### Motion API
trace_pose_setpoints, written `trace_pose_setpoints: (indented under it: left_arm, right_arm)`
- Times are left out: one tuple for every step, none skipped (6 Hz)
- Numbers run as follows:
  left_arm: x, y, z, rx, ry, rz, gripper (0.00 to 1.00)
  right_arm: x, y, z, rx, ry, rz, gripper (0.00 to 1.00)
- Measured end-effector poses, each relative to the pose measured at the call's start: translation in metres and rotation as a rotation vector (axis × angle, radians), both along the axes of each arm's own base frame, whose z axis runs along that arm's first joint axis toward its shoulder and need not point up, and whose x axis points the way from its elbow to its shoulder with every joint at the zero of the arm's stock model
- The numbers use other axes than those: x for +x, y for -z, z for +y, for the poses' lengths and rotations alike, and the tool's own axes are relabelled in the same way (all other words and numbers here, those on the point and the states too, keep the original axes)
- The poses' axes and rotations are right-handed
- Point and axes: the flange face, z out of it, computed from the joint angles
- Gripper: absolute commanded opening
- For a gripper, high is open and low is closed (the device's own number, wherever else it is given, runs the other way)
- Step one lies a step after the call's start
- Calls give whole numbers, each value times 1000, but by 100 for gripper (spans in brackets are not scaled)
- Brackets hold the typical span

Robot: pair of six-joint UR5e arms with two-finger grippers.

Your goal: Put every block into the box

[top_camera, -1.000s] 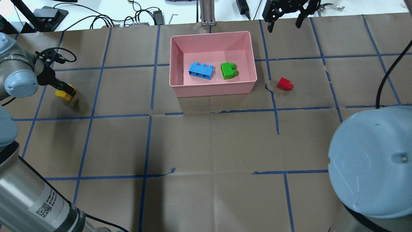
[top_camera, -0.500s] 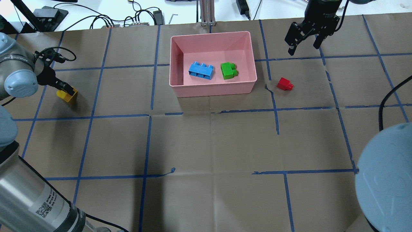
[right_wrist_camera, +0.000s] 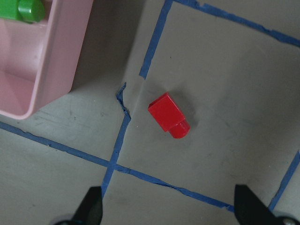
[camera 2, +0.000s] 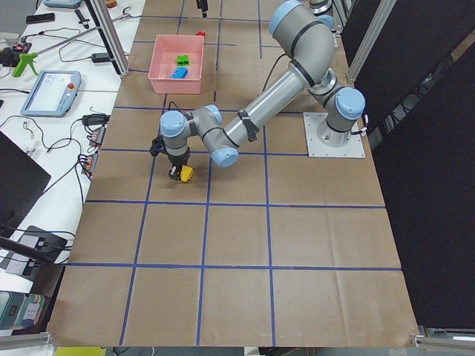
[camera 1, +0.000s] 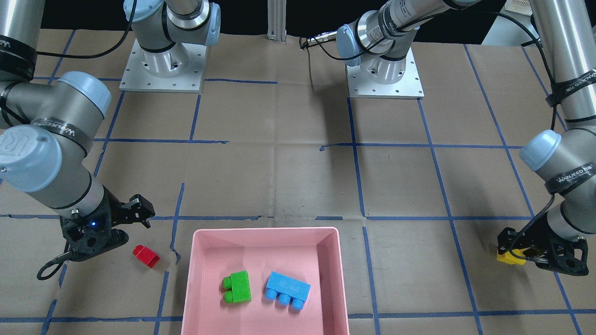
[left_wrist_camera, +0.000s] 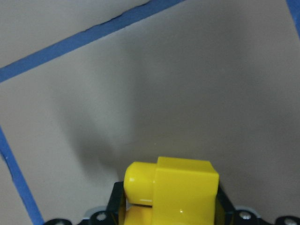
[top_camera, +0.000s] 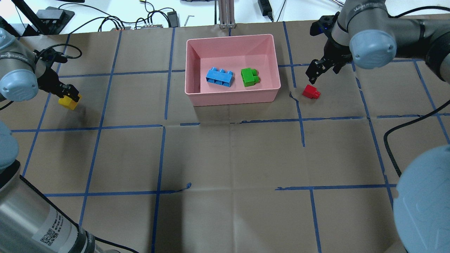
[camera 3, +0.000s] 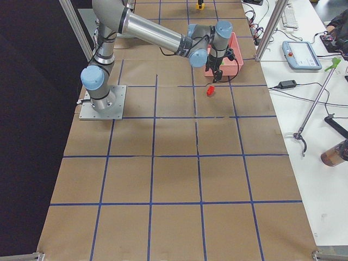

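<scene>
Blocks: where is each one lying?

— Item 1, green block (top_camera: 249, 77), and item 2, blue block (top_camera: 219, 77): both are lying inside the pink box (top_camera: 232, 98), side by side and not touching. Item 3, yellow block (top_camera: 69, 102): my left gripper (top_camera: 71, 95) is clamping it, well off to my left of the box. Item 4, red block (top_camera: 311, 91): it is lying on the table (top_camera: 228, 158) near the box's right wall, clear of it.

What is differing from a second ago?

— My right gripper (top_camera: 323, 70) is coming down from the table's far edge. It is now hanging close to the red block, jaws spread wide with nothing between them. My left arm is shifting only slightly, keeping the yellow block pinched. The green, blue and red blocks are staying put.

Any writing?

— "WANJEED" is showing on the black band (camera 1: 575, 174) round each forearm. A QR label (top_camera: 47, 228) is sitting on my left arm, too small for reading.
</scene>
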Motion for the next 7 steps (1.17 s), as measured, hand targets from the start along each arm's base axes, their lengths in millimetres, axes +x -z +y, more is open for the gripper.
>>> trace_pose_setpoints:
  left_arm:
    - [-57,-33,-3,1,-124,14,7]
    - [-126,-57,-9,-9,-247,26,7]
    - [-201,-75,-21,-37,-385,47,7]
    - [-270,-87,-39,-67,-519,95,7]
    - [-336,-93,-61,-85,-650,155,7]
    - [-395,-95,-77,-92,-781,202,7]
    - [-441,-93,-88,-87,-900,249,7]
  right_arm:
    - [1,20,-2,-24,-47,1,99]
    - [1,42,-8,-36,-75,2,99]
    - [0,64,-13,-37,-104,6,100]
    - [-1,80,-16,-25,-119,8,100]
    - [-1,93,-19,-11,-122,8,99]
    - [-1,100,-21,-3,-122,7,94]
    - [-1,102,-22,-2,-119,6,79]
